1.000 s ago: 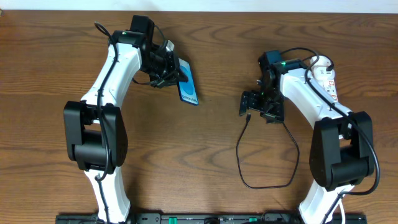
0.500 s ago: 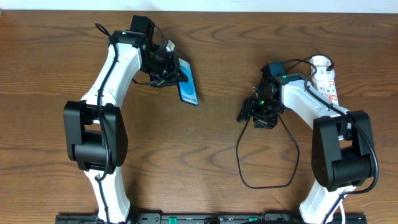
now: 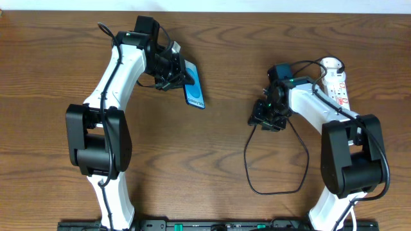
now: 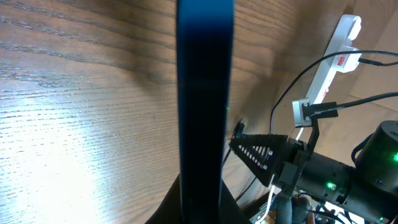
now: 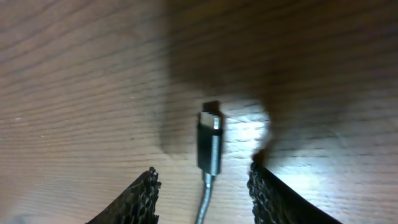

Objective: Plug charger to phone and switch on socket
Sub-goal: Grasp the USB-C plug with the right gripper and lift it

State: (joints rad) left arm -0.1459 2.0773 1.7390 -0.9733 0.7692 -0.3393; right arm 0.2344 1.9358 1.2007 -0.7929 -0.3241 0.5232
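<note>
Phone (image 3: 194, 90): clamped at its upper edge, tilted off the table (image 3: 225, 51); the left wrist view sees it edge-on as a dark upright band (image 4: 205, 93).
Left gripper (image 3: 176, 76): clenched on the phone.
Charger (image 3: 247, 160): cable loops on the table in front of the right arm; its small plug tip (image 5: 210, 140) lies flat on the wood.
Right gripper (image 3: 264, 115): low over the tip, fingers (image 5: 140, 196) spread, the tip lying between them and touching neither.
Socket (image 3: 337, 80): on the table beyond the right arm, well apart from the phone.
</note>
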